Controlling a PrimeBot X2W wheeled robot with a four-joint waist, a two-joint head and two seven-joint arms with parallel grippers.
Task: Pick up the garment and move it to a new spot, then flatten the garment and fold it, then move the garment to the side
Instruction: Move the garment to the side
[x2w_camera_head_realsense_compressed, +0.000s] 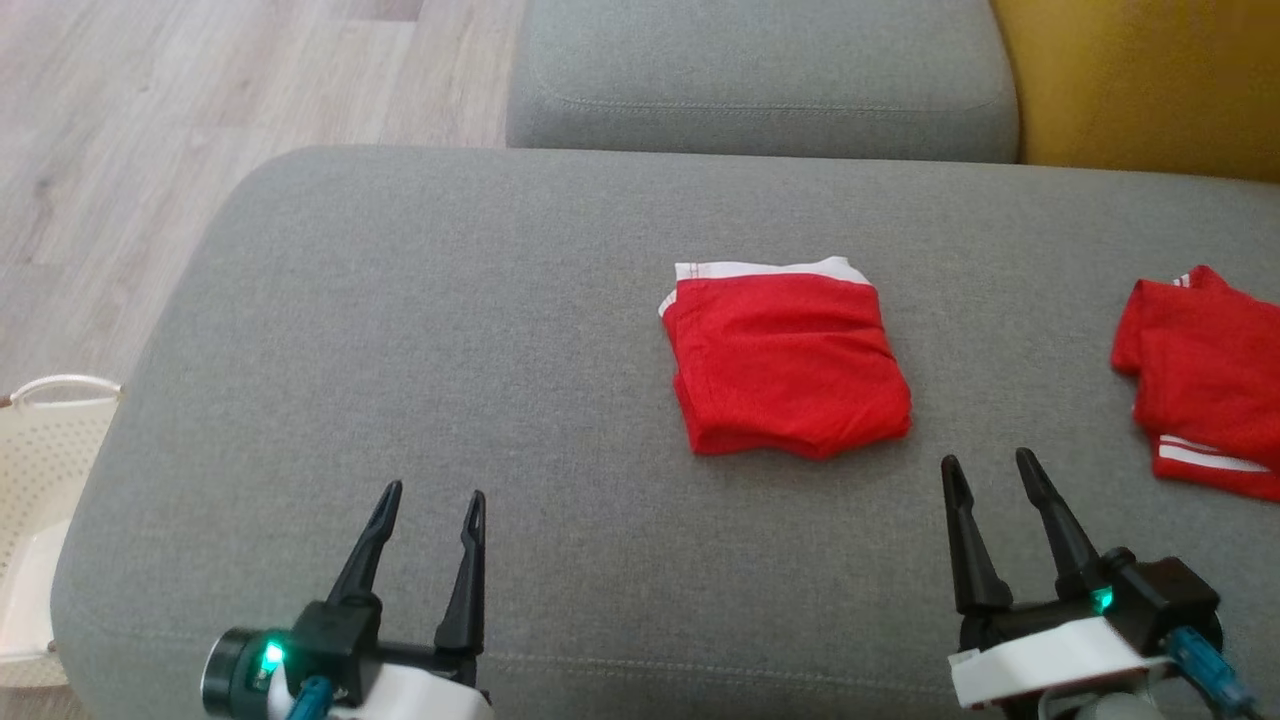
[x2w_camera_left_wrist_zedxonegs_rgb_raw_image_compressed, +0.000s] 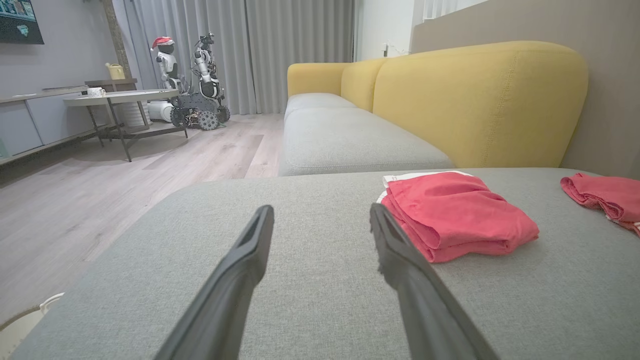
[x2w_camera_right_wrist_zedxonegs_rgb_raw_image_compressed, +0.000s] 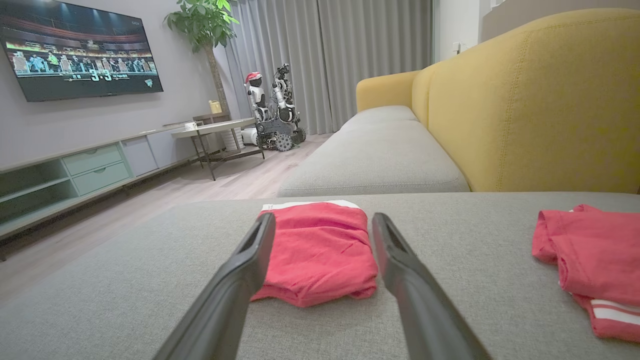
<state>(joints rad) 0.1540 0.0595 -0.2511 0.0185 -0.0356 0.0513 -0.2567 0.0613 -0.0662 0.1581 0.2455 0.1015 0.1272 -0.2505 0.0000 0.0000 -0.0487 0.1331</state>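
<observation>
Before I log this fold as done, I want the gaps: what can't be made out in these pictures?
Second red garment: cut off by the right edge in every view; full shape unknown.
Folded red garment: inner layers hidden under its top layer.
White basket: cut by the head view's left edge; contents unclear.
TV: right wrist view, text too small.

Folded red garment (x2w_camera_left_wrist_zedxonegs_rgb_raw_image_compressed: 457, 217) beside parted tool (x2w_camera_left_wrist_zedxonegs_rgb_raw_image_compressed: 322, 209)

A grey fabric sofa seat (x2w_camera_head_realsense_compressed: 400, 330) with a mustard-yellow upholstered backrest (x2w_camera_right_wrist_zedxonegs_rgb_raw_image_compressed: 540, 100) stood on pale wood-plank flooring (x2w_camera_head_realsense_compressed: 200, 90). Floor-length grey curtains (x2w_camera_right_wrist_zedxonegs_rgb_raw_image_compressed: 350, 55) hung behind a round-topped side table (x2w_camera_left_wrist_zedxonegs_rgb_raw_image_compressed: 122, 96); a wall-mounted television (x2w_camera_right_wrist_zedxonegs_rgb_raw_image_compressed: 80, 55) glowed above a long low cabinet (x2w_camera_right_wrist_zedxonegs_rgb_raw_image_compressed: 95, 170) beside a leafy green plant (x2w_camera_right_wrist_zedxonegs_rgb_raw_image_compressed: 200, 20).
</observation>
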